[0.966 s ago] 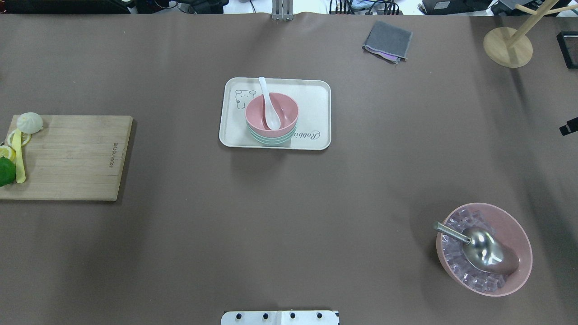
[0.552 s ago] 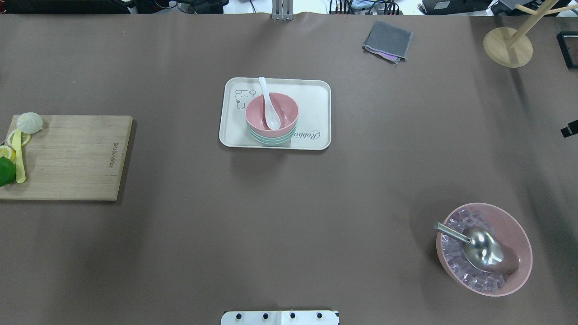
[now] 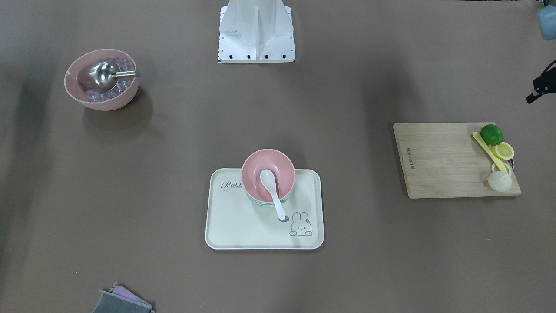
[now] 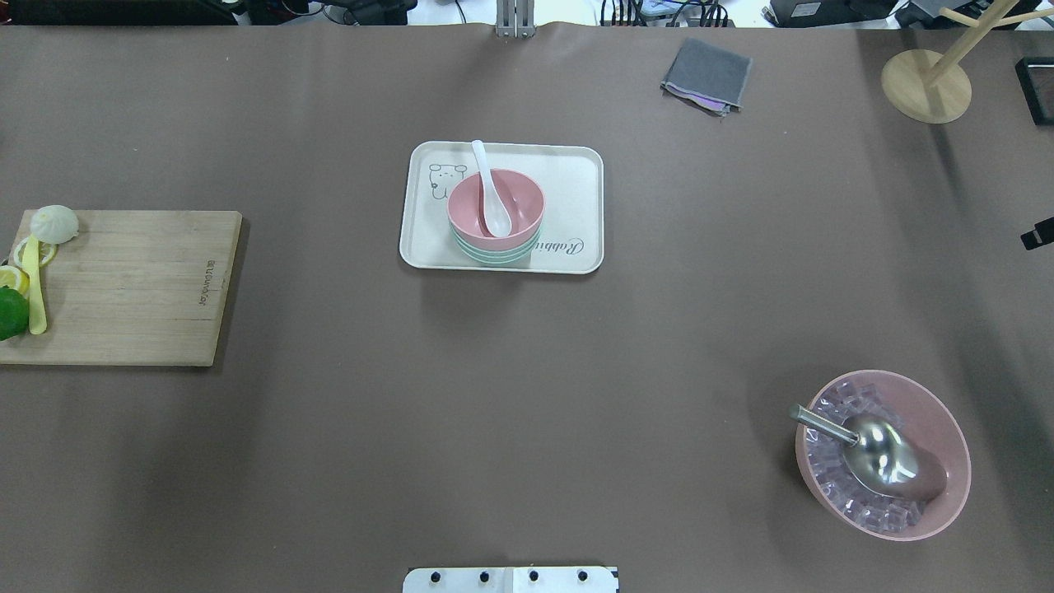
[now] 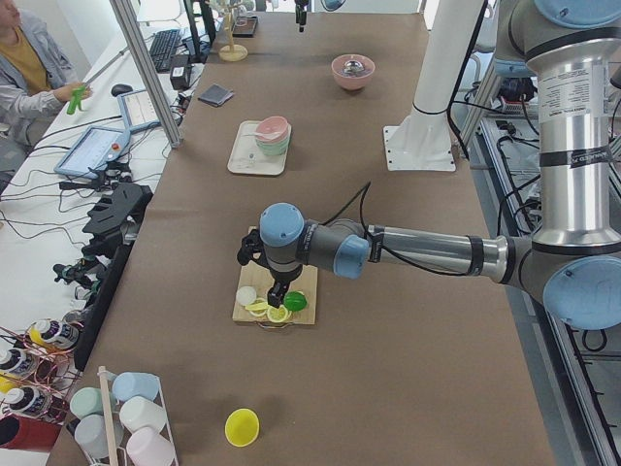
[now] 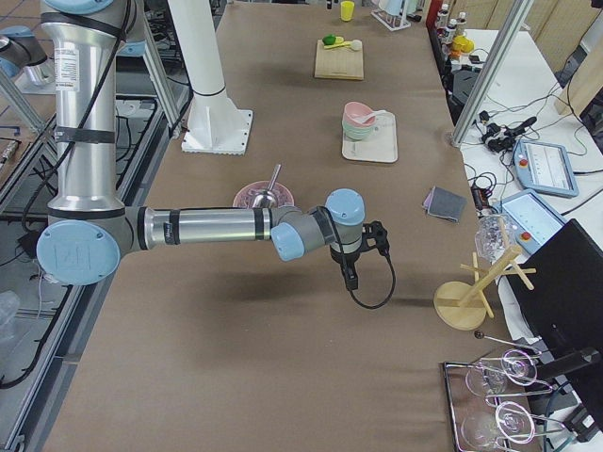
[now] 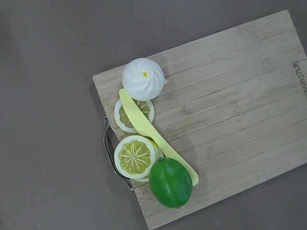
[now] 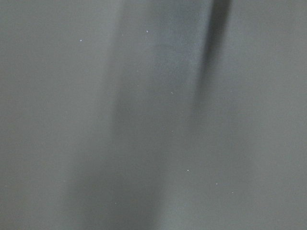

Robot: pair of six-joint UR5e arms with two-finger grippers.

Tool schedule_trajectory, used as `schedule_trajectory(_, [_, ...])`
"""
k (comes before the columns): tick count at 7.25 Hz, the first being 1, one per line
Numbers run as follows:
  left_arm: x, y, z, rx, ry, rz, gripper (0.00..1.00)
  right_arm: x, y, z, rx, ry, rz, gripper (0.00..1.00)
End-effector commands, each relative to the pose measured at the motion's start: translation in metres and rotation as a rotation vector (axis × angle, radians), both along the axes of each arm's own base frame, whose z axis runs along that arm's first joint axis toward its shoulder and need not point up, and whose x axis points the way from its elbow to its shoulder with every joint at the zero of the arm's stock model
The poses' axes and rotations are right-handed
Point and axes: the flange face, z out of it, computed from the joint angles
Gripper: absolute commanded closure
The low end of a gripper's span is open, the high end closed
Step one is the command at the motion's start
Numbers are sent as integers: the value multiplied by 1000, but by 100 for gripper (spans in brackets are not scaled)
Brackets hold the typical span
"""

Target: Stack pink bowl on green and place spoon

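Observation:
The pink bowl point(image 4: 522, 200) sits nested on the green bowl point(image 4: 492, 257) on a cream tray point(image 4: 576, 189) at mid-table. The white spoon point(image 4: 492, 198) lies in the pink bowl, handle over the far rim; it also shows in the front-facing view point(image 3: 271, 187). The left gripper point(image 5: 277, 291) hangs over the cutting board at the table's left end. The right gripper point(image 6: 350, 275) hangs over bare table near the right end. Both are far from the tray. I cannot tell whether either is open or shut. Neither wrist view shows fingers.
A wooden cutting board point(image 4: 132, 284) at the left holds a lime point(image 7: 170, 182), lemon slices, a yellow knife and a white bun. A large pink bowl point(image 4: 947, 436) with ice cubes and a metal scoop stands front right. A grey cloth point(image 4: 706, 74) and a wooden stand point(image 4: 926, 82) are at the back right.

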Motion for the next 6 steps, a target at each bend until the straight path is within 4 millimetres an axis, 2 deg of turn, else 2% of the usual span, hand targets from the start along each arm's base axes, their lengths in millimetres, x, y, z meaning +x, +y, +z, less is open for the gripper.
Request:
schedule_trajectory(1, [0, -4, -2, 5, 0, 0, 2, -1, 1, -1, -9, -15, -3, 0])
schedule_trajectory(6, [0, -2, -2, 2, 0, -4, 2, 0, 3, -3, -5, -15, -1, 0])
